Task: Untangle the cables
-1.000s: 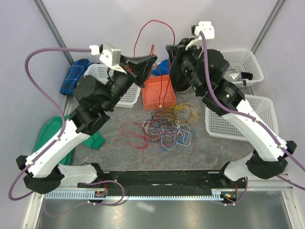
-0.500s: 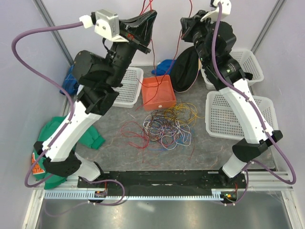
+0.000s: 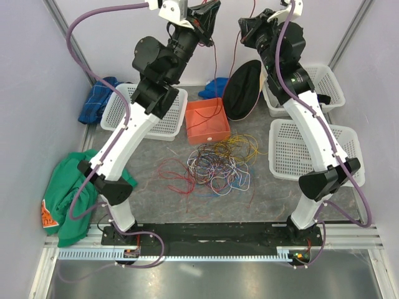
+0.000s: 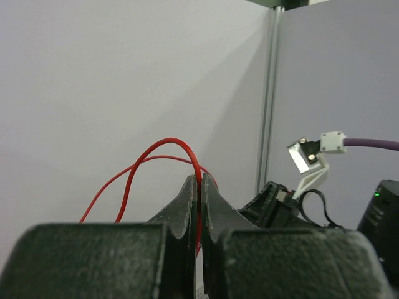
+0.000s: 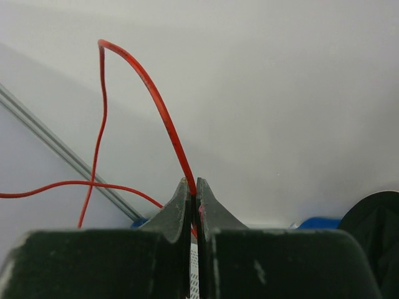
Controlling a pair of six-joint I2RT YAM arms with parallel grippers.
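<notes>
One thin red wire [image 4: 171,139], pinched shut in both the left claw [image 4: 199,182] and the right claw [image 5: 191,182], is held high. The thin multicoloured cables [image 3: 221,163] lie tangled on the grey counter [image 3: 149,205], so most work is judged undone.

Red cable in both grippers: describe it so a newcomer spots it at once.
Look above the orange tray at the back, where both arms reach high. The red cable is pinched in the left gripper and right gripper. Unlike the tangled pile, it hangs in midair.

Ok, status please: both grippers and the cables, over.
Left gripper shut on red cable. Right gripper likewise, both high. Other cables tangled on table.
</notes>
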